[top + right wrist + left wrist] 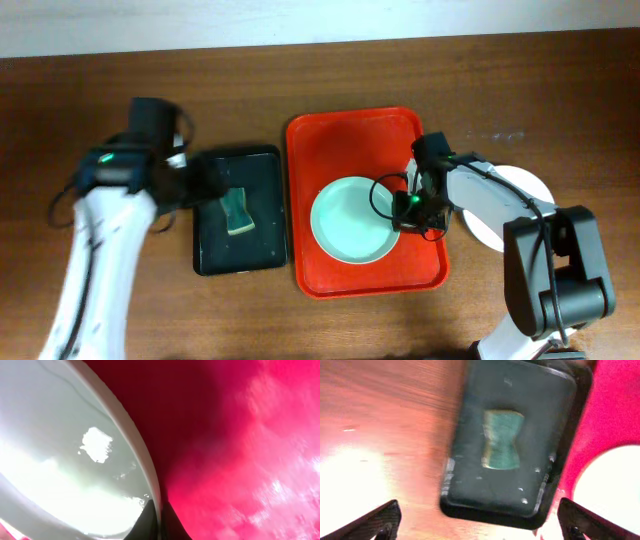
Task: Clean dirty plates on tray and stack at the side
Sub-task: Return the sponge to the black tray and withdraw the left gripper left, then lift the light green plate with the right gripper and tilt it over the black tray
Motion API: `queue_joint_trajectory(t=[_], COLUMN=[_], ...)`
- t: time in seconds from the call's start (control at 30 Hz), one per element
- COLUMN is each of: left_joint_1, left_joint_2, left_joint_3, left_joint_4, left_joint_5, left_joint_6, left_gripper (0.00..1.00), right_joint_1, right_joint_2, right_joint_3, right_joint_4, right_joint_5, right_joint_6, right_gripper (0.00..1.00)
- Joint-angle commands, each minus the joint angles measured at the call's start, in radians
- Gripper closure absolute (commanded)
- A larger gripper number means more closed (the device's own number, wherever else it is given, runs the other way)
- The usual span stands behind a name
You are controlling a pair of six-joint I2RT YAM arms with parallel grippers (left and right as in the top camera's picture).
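Note:
A pale mint-blue plate lies in the red tray. My right gripper is shut on the plate's right rim; the right wrist view shows the rim pinched between my fingertips over the red tray floor. A white plate lies on the table right of the tray, partly hidden by my right arm. My left gripper is open and empty, hovering over the black tray's left edge, its fingers wide apart. No third plate is in view.
A green sponge lies in the black tray, left of the red tray; it also shows in the left wrist view. Bare wooden table lies behind and in front of both trays.

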Motion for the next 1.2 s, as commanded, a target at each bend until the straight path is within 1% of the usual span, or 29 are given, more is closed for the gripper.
queue_joint_trajectory(t=[0.0, 0.1, 0.17, 0.3, 0.4, 0.43, 0.6, 0.7, 0.77, 0.87, 0.9, 0.97, 1.1, 1.17], left_joint_1=[0.111, 0.163, 0.175, 0.175, 0.175, 0.175, 0.175, 0.175, 0.175, 0.175, 0.175, 0.175, 0.175, 0.175], left_joint_2=[-0.111, -0.150, -0.158, -0.156, -0.156, -0.156, -0.156, -0.156, -0.156, -0.156, -0.156, -0.156, -0.156, -0.156], left_joint_3=[0.000, 0.000, 0.000, 0.000, 0.000, 0.000, 0.000, 0.000, 0.000, 0.000, 0.000, 0.000, 0.000, 0.000], left_joint_4=[-0.036, -0.044, -0.043, -0.040, -0.040, -0.040, -0.040, -0.040, -0.040, -0.040, -0.040, -0.040, -0.040, -0.040], left_joint_5=[-0.091, -0.100, -0.100, -0.100, -0.100, -0.100, -0.100, -0.100, -0.100, -0.100, -0.100, -0.100, -0.100, -0.100], left_joint_6=[0.001, 0.001, 0.000, 0.000, 0.000, 0.000, 0.000, 0.000, 0.000, 0.000, 0.000, 0.000, 0.000, 0.000], left_gripper=[0.00, 0.00, 0.00, 0.00, 0.00, 0.01, 0.00, 0.00, 0.00, 0.00, 0.00, 0.01, 0.00, 0.01], right_joint_1=[0.005, 0.005, 0.008, 0.067, 0.180, 0.234, 0.432, 0.521, 0.549, 0.573, 0.578, 0.598, 0.653, 0.686], right_joint_2=[-0.064, -0.092, -0.094, -0.094, -0.094, -0.094, -0.061, -0.031, -0.018, -0.009, -0.009, -0.010, -0.013, -0.016], right_joint_3=[0.061, 0.135, 0.211, 0.287, 0.322, 0.322, 0.322, 0.322, 0.322, 0.322, 0.322, 0.330, 0.391, 0.426], right_joint_4=[-0.065, -0.154, -0.243, -0.281, -0.216, -0.172, -0.026, 0.075, 0.127, 0.207, 0.232, 0.300, 0.291, 0.265], right_joint_5=[0.076, 0.067, -0.004, -0.019, -0.006, 0.021, 0.171, 0.280, 0.335, 0.398, 0.416, 0.469, 0.640, 0.752], right_joint_6=[-0.014, -0.011, -0.002, 0.049, 0.107, 0.148, 0.259, 0.278, 0.277, 0.237, 0.201, 0.060, -0.038, -0.047], right_gripper=[0.96, 0.96, 0.96, 0.96, 0.96, 0.96, 0.96, 0.96, 0.96, 0.96, 0.96, 0.96, 0.96, 0.96])
